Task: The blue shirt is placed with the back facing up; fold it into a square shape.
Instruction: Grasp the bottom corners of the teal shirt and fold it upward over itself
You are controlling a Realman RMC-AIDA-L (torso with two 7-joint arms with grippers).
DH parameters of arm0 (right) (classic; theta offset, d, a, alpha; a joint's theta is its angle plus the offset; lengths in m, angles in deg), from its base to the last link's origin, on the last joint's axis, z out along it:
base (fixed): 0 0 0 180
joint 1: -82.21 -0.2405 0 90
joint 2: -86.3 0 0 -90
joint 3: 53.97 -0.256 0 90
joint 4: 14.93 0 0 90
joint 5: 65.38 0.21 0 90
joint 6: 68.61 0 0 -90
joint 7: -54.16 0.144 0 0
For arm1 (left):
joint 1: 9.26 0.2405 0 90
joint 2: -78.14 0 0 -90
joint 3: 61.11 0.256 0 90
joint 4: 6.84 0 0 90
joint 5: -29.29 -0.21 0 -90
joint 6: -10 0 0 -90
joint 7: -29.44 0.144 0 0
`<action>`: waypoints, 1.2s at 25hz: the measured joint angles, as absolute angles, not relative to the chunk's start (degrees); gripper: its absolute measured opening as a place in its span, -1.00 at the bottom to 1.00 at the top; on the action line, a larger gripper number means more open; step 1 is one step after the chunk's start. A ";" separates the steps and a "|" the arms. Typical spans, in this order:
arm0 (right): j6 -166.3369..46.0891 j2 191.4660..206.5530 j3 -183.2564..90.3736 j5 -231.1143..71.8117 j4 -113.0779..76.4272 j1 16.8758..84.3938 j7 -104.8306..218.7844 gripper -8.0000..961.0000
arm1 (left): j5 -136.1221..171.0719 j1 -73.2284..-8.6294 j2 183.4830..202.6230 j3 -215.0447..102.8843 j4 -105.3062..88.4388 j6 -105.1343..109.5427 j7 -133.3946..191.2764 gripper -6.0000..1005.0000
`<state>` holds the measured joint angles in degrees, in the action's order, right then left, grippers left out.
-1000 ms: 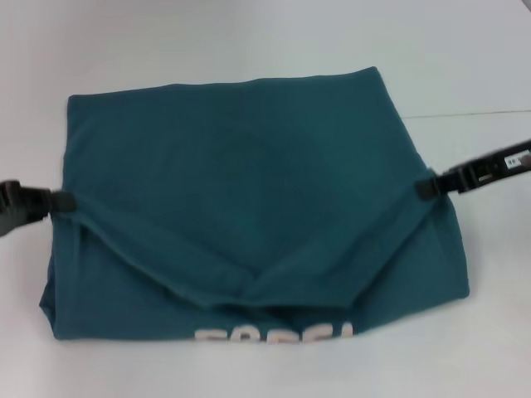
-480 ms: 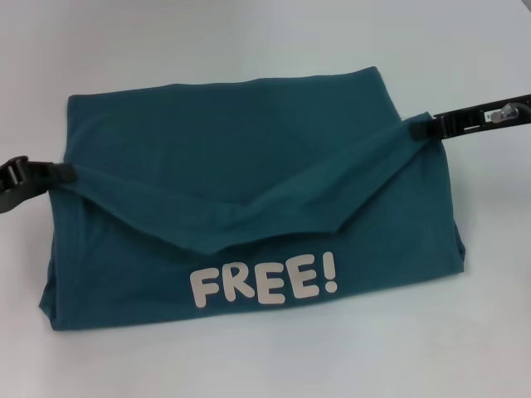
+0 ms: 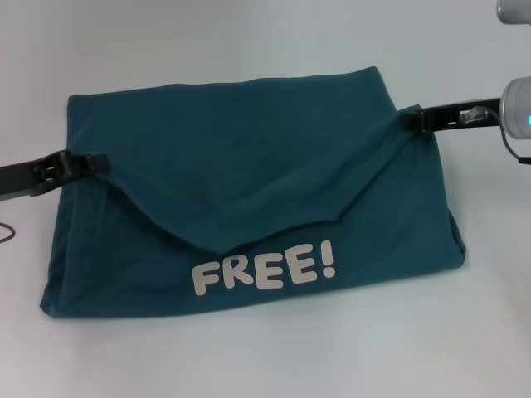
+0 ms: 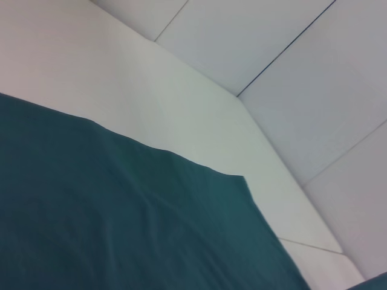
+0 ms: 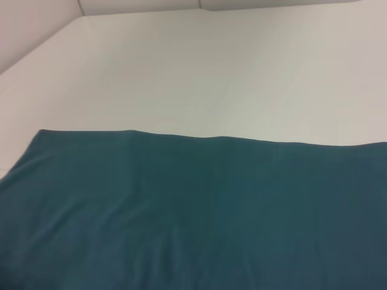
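Note:
The blue shirt [image 3: 249, 157] lies across the white table in the head view, part folded. Its near portion is lifted and turned back toward the far side, sagging into a V-shaped flap in the middle. Cream "FREE!" lettering [image 3: 265, 269] shows on the layer below the flap. At the flap's left corner my left gripper [image 3: 98, 159] is shut on the cloth. The flap's right corner is pinched in my right gripper [image 3: 410, 118], which is held a little farther away. Both wrist views show only teal cloth [image 4: 121, 223] [image 5: 193, 211] and table, with no fingers visible.
The white table [image 3: 249, 41] stretches around the shirt on all sides. My right arm's grey wrist housing [image 3: 518, 108] sits at the right edge. A thin dark cable [image 3: 4, 232] shows at the left edge. A table seam [image 4: 290, 45] appears in the left wrist view.
Both grippers have carried the held corners up and toward the far side. The flap has risen off the near edge, uncovering the full "FREE!" lettering. The left gripper has moved inward over the shirt.

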<state>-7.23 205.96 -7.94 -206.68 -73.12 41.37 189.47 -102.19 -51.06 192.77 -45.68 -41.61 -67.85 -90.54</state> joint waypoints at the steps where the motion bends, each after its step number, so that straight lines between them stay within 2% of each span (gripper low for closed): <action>1: -7.79 206.00 -7.64 -206.65 -72.71 41.42 189.64 -0.87 | -102.19 -51.29 193.00 -45.13 -41.51 -66.75 -90.37 -0.94; 15: -13.83 205.73 -8.48 -206.32 -71.35 43.62 189.90 -0.87 | -102.20 -53.75 195.13 -37.39 -40.85 -53.84 -90.34 -0.94; 30: -19.00 205.77 -7.84 -206.36 -66.51 42.90 188.45 -0.87 | -102.53 -53.70 195.56 -35.02 -40.86 -44.76 -90.44 -0.95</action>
<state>-19.00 205.77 -7.84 -206.36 -66.51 42.90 188.45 -102.53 -53.70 195.56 -35.02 -40.86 -44.76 -90.44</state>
